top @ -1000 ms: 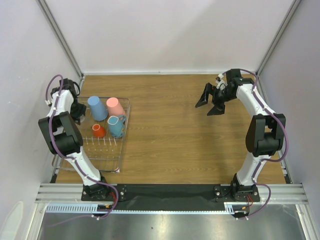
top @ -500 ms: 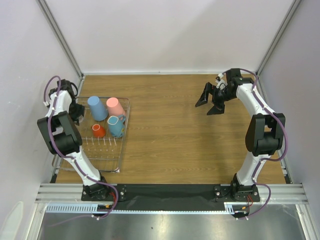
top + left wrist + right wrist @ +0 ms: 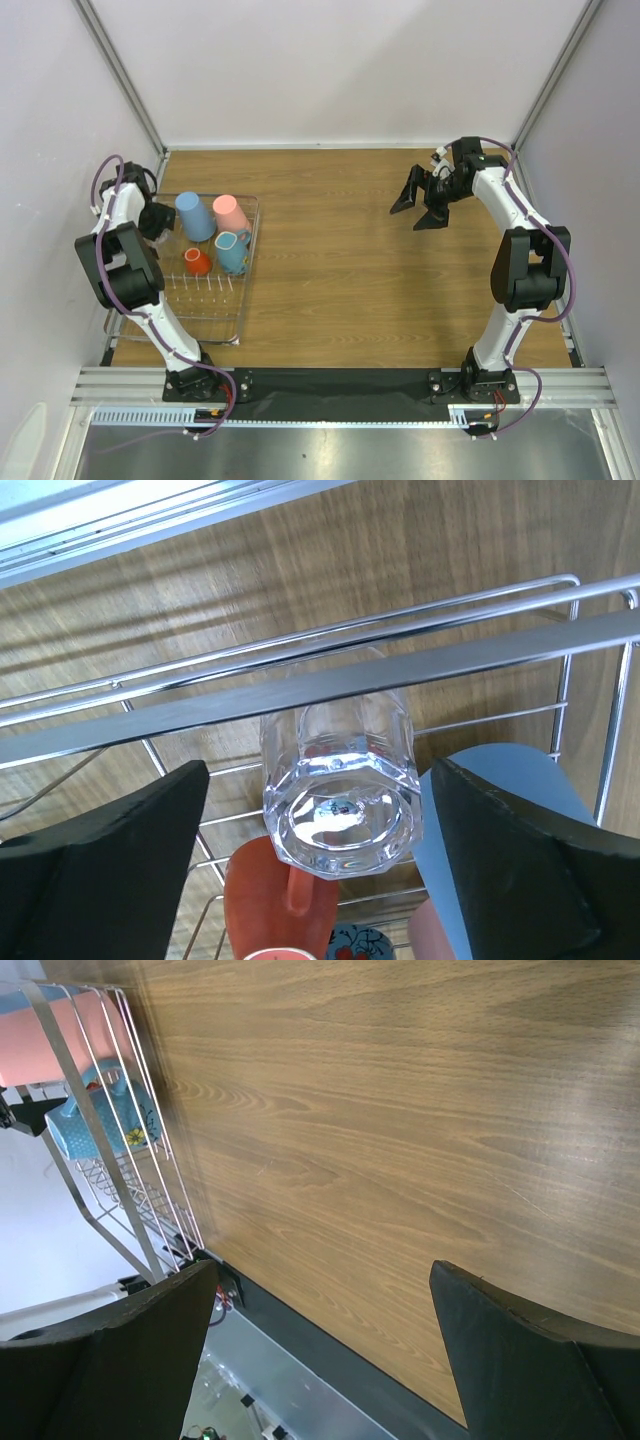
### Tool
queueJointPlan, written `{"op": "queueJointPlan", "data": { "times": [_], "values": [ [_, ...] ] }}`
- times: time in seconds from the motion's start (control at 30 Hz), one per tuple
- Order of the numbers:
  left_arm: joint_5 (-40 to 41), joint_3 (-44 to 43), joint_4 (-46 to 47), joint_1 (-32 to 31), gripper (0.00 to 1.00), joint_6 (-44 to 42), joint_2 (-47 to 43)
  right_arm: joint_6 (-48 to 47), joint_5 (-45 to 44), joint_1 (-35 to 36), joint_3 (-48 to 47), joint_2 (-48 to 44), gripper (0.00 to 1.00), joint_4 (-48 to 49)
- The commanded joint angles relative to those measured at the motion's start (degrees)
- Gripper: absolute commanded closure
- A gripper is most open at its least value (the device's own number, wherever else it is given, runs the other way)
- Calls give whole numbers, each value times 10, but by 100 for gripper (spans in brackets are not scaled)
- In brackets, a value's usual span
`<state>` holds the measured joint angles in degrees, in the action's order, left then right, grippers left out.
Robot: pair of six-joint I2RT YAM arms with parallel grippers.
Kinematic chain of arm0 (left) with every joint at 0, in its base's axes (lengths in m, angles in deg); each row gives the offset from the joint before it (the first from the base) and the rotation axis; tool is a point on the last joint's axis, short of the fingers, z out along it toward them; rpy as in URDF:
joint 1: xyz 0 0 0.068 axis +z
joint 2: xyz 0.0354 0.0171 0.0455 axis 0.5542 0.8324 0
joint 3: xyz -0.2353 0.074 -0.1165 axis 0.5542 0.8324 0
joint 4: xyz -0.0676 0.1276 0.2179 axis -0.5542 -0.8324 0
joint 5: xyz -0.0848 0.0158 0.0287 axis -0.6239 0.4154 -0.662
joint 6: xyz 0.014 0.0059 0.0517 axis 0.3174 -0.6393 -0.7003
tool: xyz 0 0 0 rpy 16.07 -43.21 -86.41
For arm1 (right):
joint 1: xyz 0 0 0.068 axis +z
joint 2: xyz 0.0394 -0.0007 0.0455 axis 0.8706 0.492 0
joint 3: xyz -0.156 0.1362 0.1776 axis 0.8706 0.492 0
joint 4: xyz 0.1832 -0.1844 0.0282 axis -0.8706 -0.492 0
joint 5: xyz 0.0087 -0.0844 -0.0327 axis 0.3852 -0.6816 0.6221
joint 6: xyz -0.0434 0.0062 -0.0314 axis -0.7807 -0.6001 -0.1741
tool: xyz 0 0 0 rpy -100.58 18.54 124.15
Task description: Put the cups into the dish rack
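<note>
The dish rack [image 3: 243, 300] stands at the left of the table and holds a light-blue tumbler [image 3: 193, 215], a pink tumbler [image 3: 231, 212], an orange mug [image 3: 197, 261] and a blue-grey mug [image 3: 233, 252]. My left gripper [image 3: 160, 222] hovers at the rack's back left corner. In the left wrist view a clear glass [image 3: 338, 780] rests in the rack [image 3: 300, 655] between the open left gripper [image 3: 320, 780], with a gap on each side. Beyond it lie the orange mug [image 3: 280, 890] and the light-blue tumbler [image 3: 520, 765]. My right gripper [image 3: 420, 205] hangs open and empty over the far right.
Bare wooden table [image 3: 380, 280] stretches between the rack and the right arm. White walls close in the back and both sides. In the right wrist view the rack [image 3: 100, 1090] and the blue-grey mug [image 3: 100, 1115] show far off at the left.
My left gripper has opened and let go of the clear glass, which now rests in the rack. The right arm has not moved.
</note>
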<state>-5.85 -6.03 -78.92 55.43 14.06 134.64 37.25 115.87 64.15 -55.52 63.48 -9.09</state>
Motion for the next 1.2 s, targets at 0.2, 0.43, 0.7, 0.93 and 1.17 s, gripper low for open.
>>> {"op": "queueJointPlan", "data": {
  "times": [0.2,0.43,0.7,0.93,1.17],
  "values": [
    [-21,-12,-13,-4,0,-9,-63,0,18,8,-19,-7,6,-3],
    [-46,-39,-40,-42,0,-41,-141,8,8,24,-10,-30,4,4],
    [-138,41,41,-155,0,-90,-292,37,-26,28,53,-106,2,20],
    [-172,132,88,-283,0,-111,-406,75,-100,32,188,-248,0,73],
    [-256,209,121,-314,0,-123,-515,175,-96,39,374,-418,0,196]
  ]
}}
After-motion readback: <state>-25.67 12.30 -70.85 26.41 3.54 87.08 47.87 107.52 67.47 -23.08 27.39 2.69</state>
